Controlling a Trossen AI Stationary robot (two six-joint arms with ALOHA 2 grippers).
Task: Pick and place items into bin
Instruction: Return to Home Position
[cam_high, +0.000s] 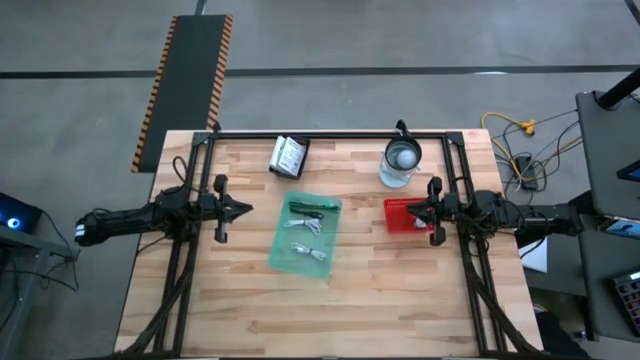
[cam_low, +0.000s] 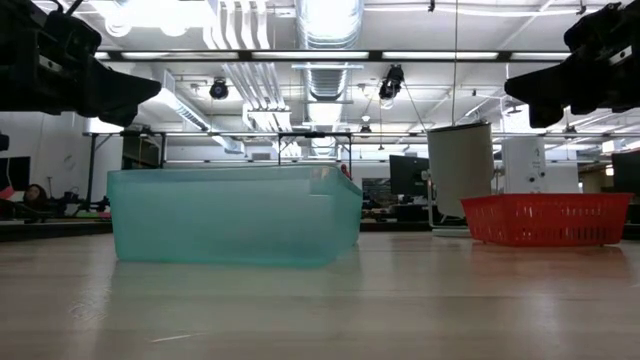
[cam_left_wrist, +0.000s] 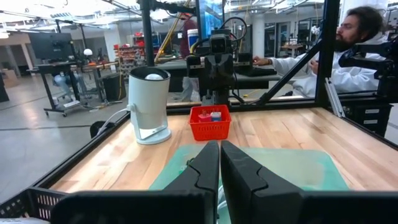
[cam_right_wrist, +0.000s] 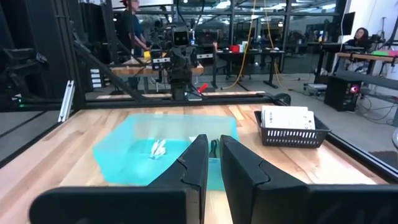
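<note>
Grey concrete floor (cam_high: 400, 40), hazard-striped mat (cam_high: 190, 70) (ceiling ducts (cam_low: 325, 40) overhead), workshop desks (cam_right_wrist: 367, 62).

Open-plan robotics lab: exposed ceiling ducts (cam_low: 325, 30), strip lighting, equipment-laden workbenches (cam_right_wrist: 249, 57), wooden bench (cam_high: 330, 300) on concrete floor.
</note>
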